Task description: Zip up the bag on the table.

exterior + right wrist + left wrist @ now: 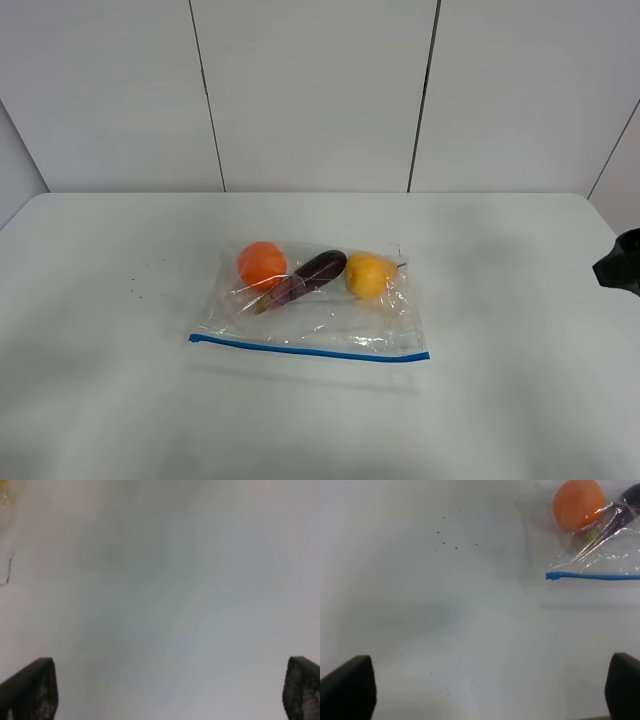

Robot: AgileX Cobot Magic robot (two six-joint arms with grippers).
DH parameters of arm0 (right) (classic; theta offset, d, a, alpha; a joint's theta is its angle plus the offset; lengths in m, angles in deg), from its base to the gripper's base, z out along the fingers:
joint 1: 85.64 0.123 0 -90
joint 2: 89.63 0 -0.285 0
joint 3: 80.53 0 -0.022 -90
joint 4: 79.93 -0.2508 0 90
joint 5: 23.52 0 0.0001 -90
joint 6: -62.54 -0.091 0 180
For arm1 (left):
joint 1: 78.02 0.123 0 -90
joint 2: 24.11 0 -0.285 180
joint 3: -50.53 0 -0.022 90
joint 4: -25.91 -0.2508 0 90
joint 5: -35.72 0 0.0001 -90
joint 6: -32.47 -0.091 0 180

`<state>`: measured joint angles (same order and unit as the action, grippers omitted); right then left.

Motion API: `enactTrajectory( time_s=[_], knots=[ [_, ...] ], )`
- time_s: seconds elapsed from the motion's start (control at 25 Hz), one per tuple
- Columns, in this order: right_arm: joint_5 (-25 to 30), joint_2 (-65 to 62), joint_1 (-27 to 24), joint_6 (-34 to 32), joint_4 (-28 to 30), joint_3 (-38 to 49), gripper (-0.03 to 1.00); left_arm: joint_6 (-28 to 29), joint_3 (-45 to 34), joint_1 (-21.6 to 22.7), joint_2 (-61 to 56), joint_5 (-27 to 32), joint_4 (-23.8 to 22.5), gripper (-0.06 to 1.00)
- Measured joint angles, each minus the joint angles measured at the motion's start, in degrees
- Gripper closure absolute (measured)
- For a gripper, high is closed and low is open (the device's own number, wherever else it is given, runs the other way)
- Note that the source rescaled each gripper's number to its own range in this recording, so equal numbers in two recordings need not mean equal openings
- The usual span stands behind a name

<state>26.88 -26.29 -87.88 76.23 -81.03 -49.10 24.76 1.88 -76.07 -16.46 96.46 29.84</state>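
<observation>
White matte table (120, 260), rounded far corners. Bag (320, 325) lies flat near the middle, blue zip strip (310, 350) on its near edge. A few tiny dark specks (135, 290) on the tabletop left of the bag.

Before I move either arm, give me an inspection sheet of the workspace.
Surface: white table, a few dark specks left of the bag.
Job's things: clear bag lying flat, blue zip strip on its near edge; whether sealed, cannot tell. Orange, purple and yellow produce inside.
Clutter: nothing seen.
Grippers: left gripper and right gripper both open, holding nothing, clear of the bag.
Cables: nothing seen.
Surroundings: white panelled wall behind.
</observation>
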Motion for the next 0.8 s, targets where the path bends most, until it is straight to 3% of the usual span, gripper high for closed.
enactTrajectory(
  time_s=[0.56, 0.8],
  knots=[
    [8.9, -19.1, 0.0, -4.9, -0.3, 9.1, -0.03, 0.0, 0.0, 0.0, 0.0, 0.0, 0.0, -0.05],
    [9.3, -30.9, 0.6, -5.4, -3.2, 12.4, -0.03, 0.0, 0.0, 0.0, 0.0, 0.0, 0.0, -0.05]
  ],
)
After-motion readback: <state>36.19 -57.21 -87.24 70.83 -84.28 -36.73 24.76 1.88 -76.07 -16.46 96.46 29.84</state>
